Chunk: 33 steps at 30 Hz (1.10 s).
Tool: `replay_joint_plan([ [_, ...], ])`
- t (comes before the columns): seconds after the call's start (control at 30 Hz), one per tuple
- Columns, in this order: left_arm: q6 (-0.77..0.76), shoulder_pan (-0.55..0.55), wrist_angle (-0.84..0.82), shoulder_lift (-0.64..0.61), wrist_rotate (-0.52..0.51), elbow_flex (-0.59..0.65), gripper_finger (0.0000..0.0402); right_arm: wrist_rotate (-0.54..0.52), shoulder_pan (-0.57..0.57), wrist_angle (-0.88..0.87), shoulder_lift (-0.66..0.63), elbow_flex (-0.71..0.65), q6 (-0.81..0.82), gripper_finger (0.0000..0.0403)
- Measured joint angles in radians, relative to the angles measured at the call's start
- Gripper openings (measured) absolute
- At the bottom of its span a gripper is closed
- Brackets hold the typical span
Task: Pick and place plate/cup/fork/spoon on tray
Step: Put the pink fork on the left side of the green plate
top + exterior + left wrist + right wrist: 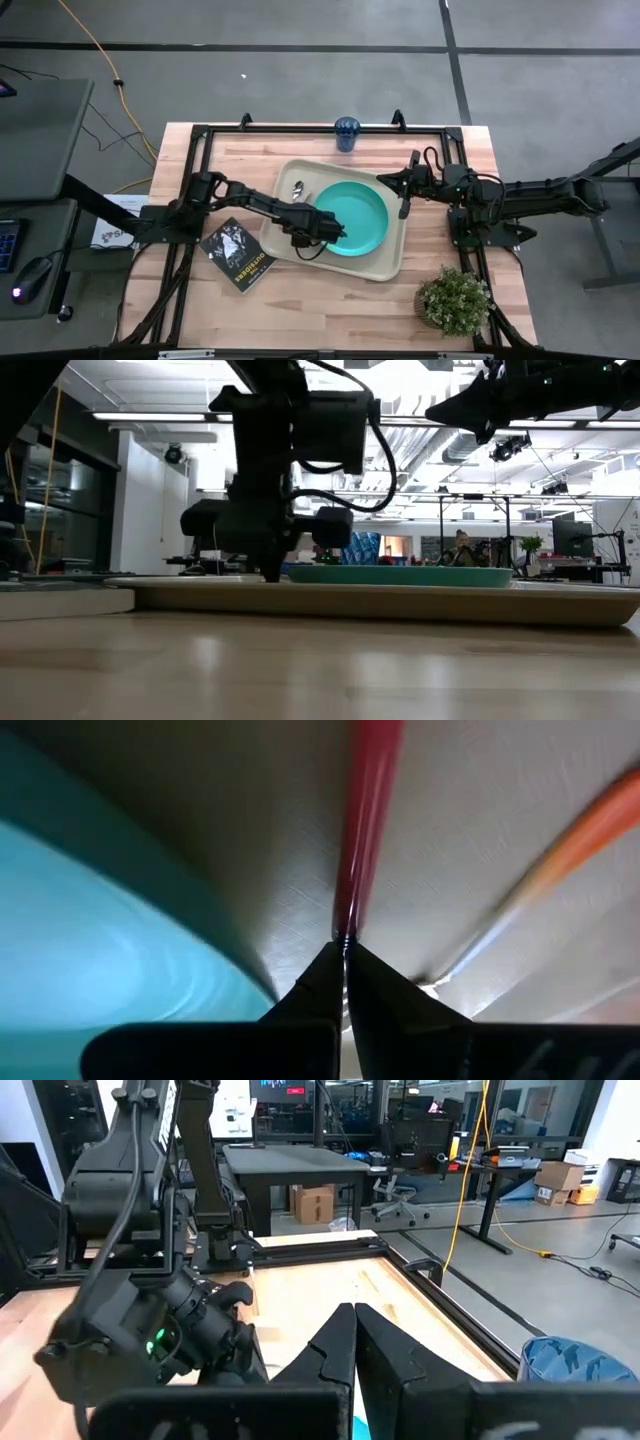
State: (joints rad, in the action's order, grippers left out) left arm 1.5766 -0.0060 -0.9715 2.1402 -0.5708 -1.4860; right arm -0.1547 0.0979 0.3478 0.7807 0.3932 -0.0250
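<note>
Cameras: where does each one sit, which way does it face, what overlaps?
High: overhead, facing straight down; both arms, beige rectangular tray, round turquoise plate.
Low: at tabletop height, facing level across; the arms enter from above, tray rim and plate edge-on.
Left wrist: on the left arm, facing the tray floor; left end effector shut on the pink-red fork handle.
Right wrist: on the right arm, facing across the table; right end effector shut, empty.
Shared: the plate shows in high, low and left wrist.

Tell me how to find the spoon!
Look at the big beige tray in the middle of the table. The spoon lies in the tray's far left corner, beside the teal plate. It is thin and silvery with an orange handle, unlike the fork, which has a pink-red handle.
</note>
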Motion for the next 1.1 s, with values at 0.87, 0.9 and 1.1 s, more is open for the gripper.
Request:
replay_joint_plan([
  [0.87, -0.327, 0.007, -0.031, -0.035, -0.062, 0.0, 0.0, 0.0, 0.0, 0.0, 0.0, 0.0, 0.002, 0.0],
  [0.9, -0.364, 0.006, -0.035, -0.048, -0.061, 0.0, 0.0, 0.0, 0.0, -0.001, 0.0, 0.0, 0.002, 0.0],
  [1.1, -0.625, -0.016, -0.014, -0.189, 0.104, 0.001, 0.0, 0.0, 0.0, -0.008, 0.0, 0.0, 0.002, 0.0],
])
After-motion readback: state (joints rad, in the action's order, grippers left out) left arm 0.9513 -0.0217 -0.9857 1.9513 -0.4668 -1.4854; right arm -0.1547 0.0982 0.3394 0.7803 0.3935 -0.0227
